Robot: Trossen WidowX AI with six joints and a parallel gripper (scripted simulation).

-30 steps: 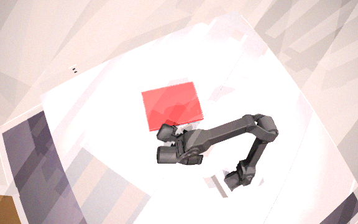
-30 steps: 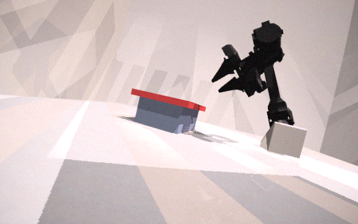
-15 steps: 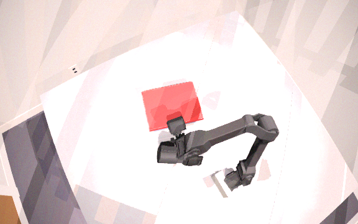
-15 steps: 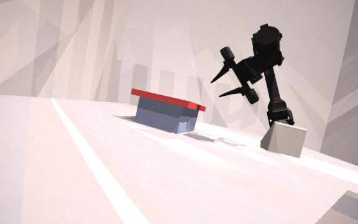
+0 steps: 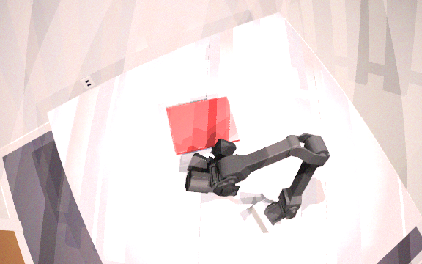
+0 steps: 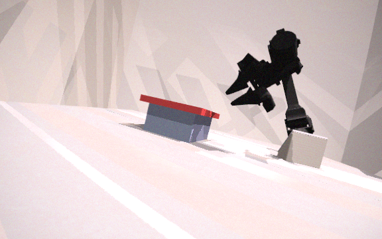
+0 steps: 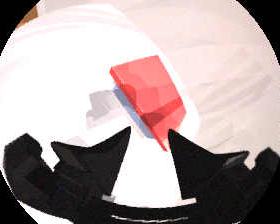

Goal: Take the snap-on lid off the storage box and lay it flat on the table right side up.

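Note:
The red lid (image 5: 196,126) (image 6: 178,105) (image 7: 153,85) lies on top of the blue-grey storage box (image 6: 169,124) (image 7: 127,103) and sticks out past its walls. In the top view the lid hides the box. My gripper (image 6: 228,99) (image 7: 149,130) is partly open and empty. In the exterior view its fingers hang in the air to the right of the lid and higher than it, pointing left and down. I see no contact with the lid. The fingertips are hard to make out in the top view.
The box stands on a white table (image 5: 141,191) (image 6: 78,186). A pale wedge-shaped block (image 5: 260,220) (image 6: 310,149) is beside the arm's base. The arm (image 5: 269,150) reaches across from the base toward the box. A dark grey panel (image 5: 39,191) lies at the left.

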